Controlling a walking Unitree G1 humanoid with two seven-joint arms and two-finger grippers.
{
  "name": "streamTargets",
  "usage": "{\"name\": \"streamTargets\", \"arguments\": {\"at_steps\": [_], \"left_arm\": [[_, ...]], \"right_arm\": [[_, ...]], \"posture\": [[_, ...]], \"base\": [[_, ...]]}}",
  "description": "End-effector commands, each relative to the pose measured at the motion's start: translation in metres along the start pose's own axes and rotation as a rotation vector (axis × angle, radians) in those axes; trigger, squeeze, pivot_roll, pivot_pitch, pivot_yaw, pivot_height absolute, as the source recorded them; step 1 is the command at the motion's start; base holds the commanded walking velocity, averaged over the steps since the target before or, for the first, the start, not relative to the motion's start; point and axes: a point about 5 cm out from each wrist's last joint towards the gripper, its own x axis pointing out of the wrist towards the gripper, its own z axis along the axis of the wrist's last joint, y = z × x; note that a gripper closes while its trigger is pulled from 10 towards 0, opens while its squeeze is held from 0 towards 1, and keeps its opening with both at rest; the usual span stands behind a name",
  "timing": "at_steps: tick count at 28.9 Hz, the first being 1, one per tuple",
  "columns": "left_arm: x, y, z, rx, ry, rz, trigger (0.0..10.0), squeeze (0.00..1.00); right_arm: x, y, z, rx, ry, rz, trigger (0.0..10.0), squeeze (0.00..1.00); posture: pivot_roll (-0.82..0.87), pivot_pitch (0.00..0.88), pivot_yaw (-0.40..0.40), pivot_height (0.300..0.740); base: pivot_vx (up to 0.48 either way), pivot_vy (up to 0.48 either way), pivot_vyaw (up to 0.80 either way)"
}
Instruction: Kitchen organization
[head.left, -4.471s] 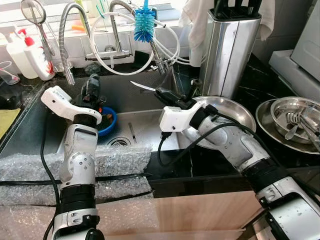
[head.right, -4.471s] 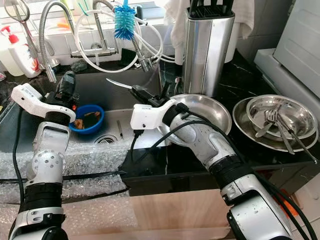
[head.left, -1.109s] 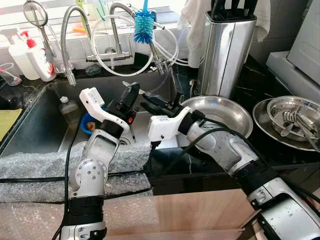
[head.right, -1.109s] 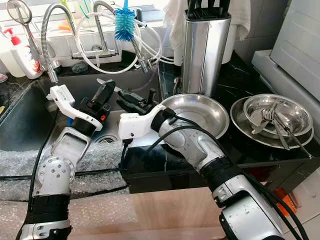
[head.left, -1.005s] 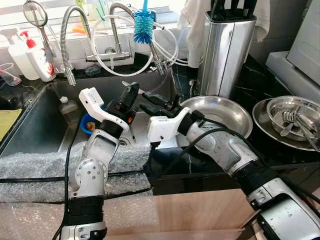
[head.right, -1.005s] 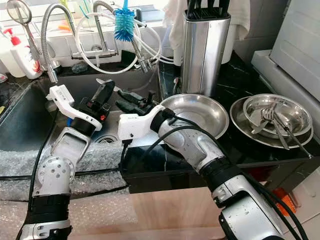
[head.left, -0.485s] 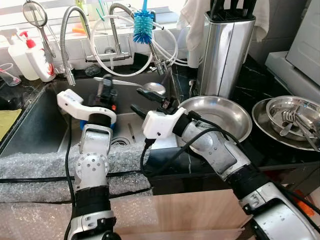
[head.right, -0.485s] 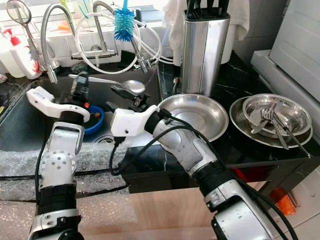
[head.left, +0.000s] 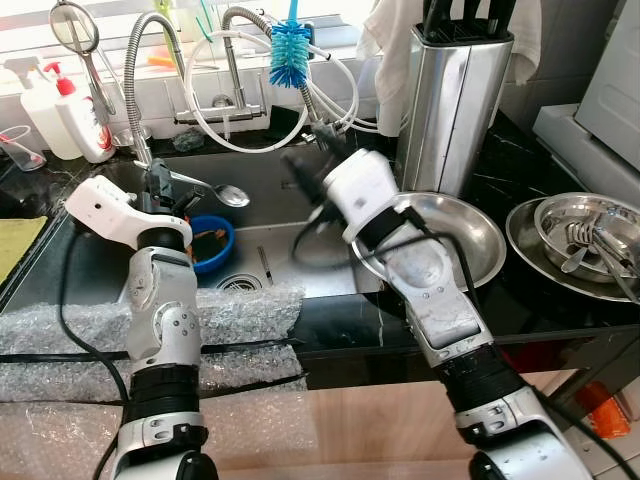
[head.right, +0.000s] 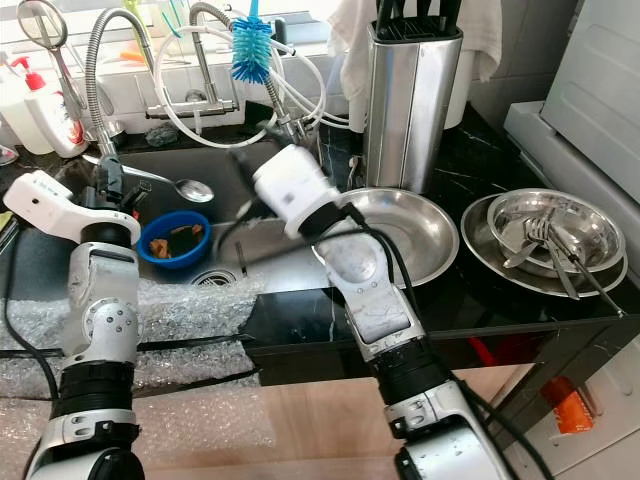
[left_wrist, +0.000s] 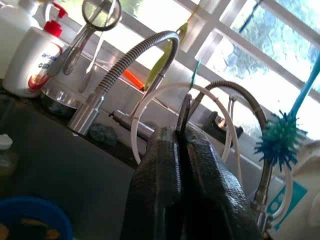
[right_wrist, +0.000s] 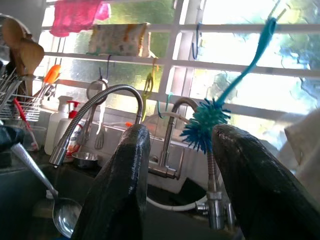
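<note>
My left gripper (head.left: 160, 186) is shut on the handle of a steel spoon (head.left: 230, 195), held level over the left side of the sink (head.left: 290, 255). In the left wrist view the two fingers (left_wrist: 160, 165) press together around the thin handle. The right arm is raised over the middle of the sink and blurred, its white wrist (head.left: 355, 190) just below the faucet hoses. My right gripper (right_wrist: 180, 132) is open with nothing between its fingers, and it faces the window and faucet. A blue bowl (head.left: 205, 245) with scraps sits in the sink under the spoon.
A steel plate (head.left: 455, 225) lies on the black counter right of the sink. Farther right is a steel bowl with cutlery (head.left: 585, 225). A tall knife block (head.left: 455, 95), faucets, a blue brush (head.left: 291, 45) and soap bottles (head.left: 75, 110) line the back. Bubble wrap (head.left: 100, 330) covers the front edge.
The left gripper has moved only a little leftwards with the spoon. The right arm has swung up and back towards the faucet, with its fingers open.
</note>
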Motion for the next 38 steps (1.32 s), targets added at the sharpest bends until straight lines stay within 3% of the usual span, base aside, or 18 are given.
{"name": "streamTargets", "arguments": {"at_steps": [1,3,4,5,8,12,15,17,22,25,32,33,38], "left_arm": [[-0.001,0.002,-0.004,0.115,0.012,-0.033,10.0,0.0],[-0.001,0.001,-0.008,0.186,0.029,-0.071,10.0,0.0],[-0.002,0.001,-0.015,0.292,0.067,-0.109,10.0,0.0],[-0.003,0.003,-0.02,0.335,0.092,-0.142,10.0,0.0],[-0.005,0.008,-0.024,0.342,0.115,-0.143,10.0,0.0],[-0.009,0.022,-0.028,0.387,0.134,-0.122,10.0,0.0],[-0.012,0.031,-0.034,0.435,0.17,-0.125,10.0,0.0],[-0.013,0.039,-0.038,0.446,0.195,-0.11,10.0,0.0],[-0.017,0.051,-0.046,0.482,0.24,-0.098,10.0,0.0],[-0.019,0.059,-0.052,0.465,0.28,-0.086,10.0,0.0],[-0.022,0.071,-0.057,0.512,0.334,-0.085,10.0,0.0],[-0.022,0.074,-0.058,0.517,0.345,-0.08,10.0,0.0],[-0.025,0.076,-0.061,0.516,0.358,-0.082,10.0,0.0]], "right_arm": [[-0.002,-0.001,0.003,0.054,0.005,-0.028,10.0,0.0],[-0.003,-0.001,0.002,0.108,0.014,-0.053,10.0,0.0],[-0.006,-0.002,0.0,0.183,0.038,-0.104,10.0,0.0],[-0.008,-0.004,-0.002,0.182,0.055,-0.127,10.0,0.0],[-0.011,-0.004,0.0,0.15,0.048,-0.137,10.0,0.0],[-0.019,0.015,0.015,0.07,-0.038,-0.079,10.0,0.0],[-0.031,0.024,0.015,0.11,-0.052,-0.111,10.0,0.0],[-0.037,0.033,0.017,0.072,-0.074,-0.09,10.0,0.0],[-0.047,0.038,0.016,0.034,-0.079,-0.091,10.0,0.0],[-0.055,0.035,0.012,0.005,-0.069,-0.111,10.0,0.0],[-0.073,0.018,0.0,-0.085,-0.024,-0.17,10.0,0.0],[-0.083,0.004,-0.007,-0.093,0.014,-0.221,10.0,0.0],[-0.094,-0.018,-0.012,-0.115,0.051,-0.281,10.0,0.0]], "posture": [[-0.05,0.015,0.11,0.74],[-0.05,0.014,0.109,0.74],[-0.05,0.015,0.108,0.74],[-0.05,0.012,0.109,0.74],[-0.05,0.012,0.108,0.74],[-0.05,0.016,0.103,0.74],[-0.05,0.013,0.104,0.74],[-0.05,0.01,0.106,0.74],[-0.06,0.001,0.105,0.74],[-0.06,0.0,0.103,0.74],[-0.06,0.0,0.104,0.74],[-0.06,0.0,0.105,0.74],[-0.06,0.0,0.106,0.74]], "base": [[0.0,0.0,0.0],[0.0,0.0,0.0],[0.0,0.0,0.0],[0.0,0.0,0.0],[0.0,0.0,0.0],[0.0,0.0,0.0],[0.0,0.0,0.0],[0.0,0.0,0.0],[0.0,0.0,0.0],[0.0,0.0,0.0],[0.0,0.0,0.0],[0.0,0.0,0.0],[0.0,0.0,0.0]]}}
